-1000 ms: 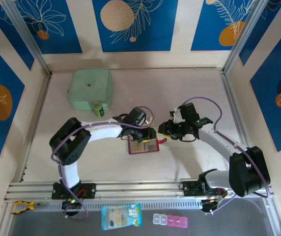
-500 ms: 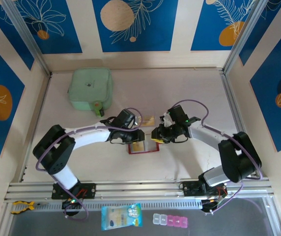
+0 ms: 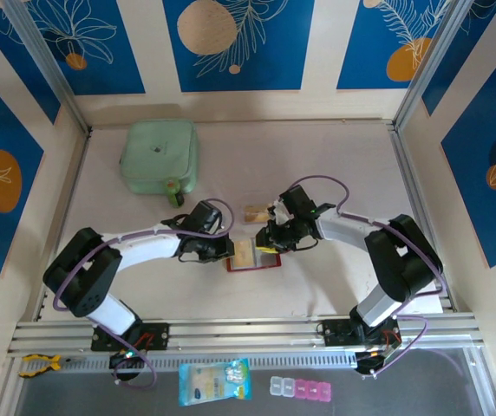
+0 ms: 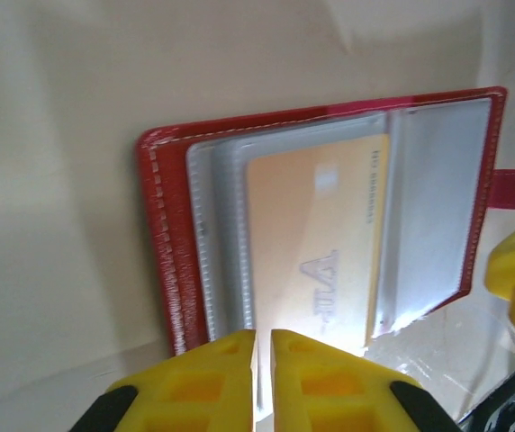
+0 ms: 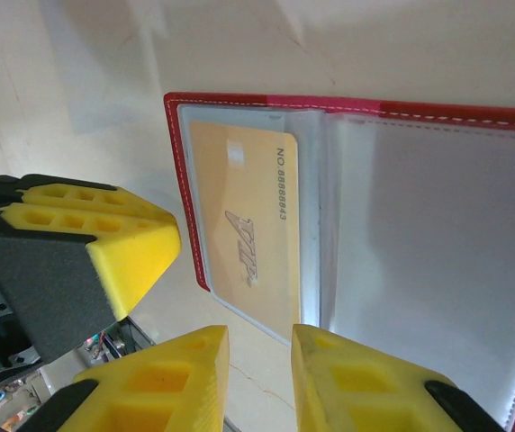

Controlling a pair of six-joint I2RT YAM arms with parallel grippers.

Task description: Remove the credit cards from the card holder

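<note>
We are rating the credit card (image 4: 316,243) stiff, light, slick: pinch its near edge. The left gripper (image 4: 263,335) is clenching, perhaps on a sleeve of the card holder (image 4: 160,243); the right gripper (image 5: 260,331) is hanging slightly parted.

there is one red card holder (image 4: 163,225), two yellow-orange credit cards (image 3: 255,212), one pale green pouch (image 3: 159,156), one blue-and-white packet (image 3: 215,381), one row of pink-and-clear little boxes (image 3: 300,387).

The card holder (image 4: 163,234) looks like glossy red leather; its pockets (image 4: 438,198) are clear, shiny plastic. The credit card (image 4: 316,243) is smooth. The pads (image 4: 329,382) of my left pincer (image 4: 263,346) look like ribbed rubber or plastic.
</note>
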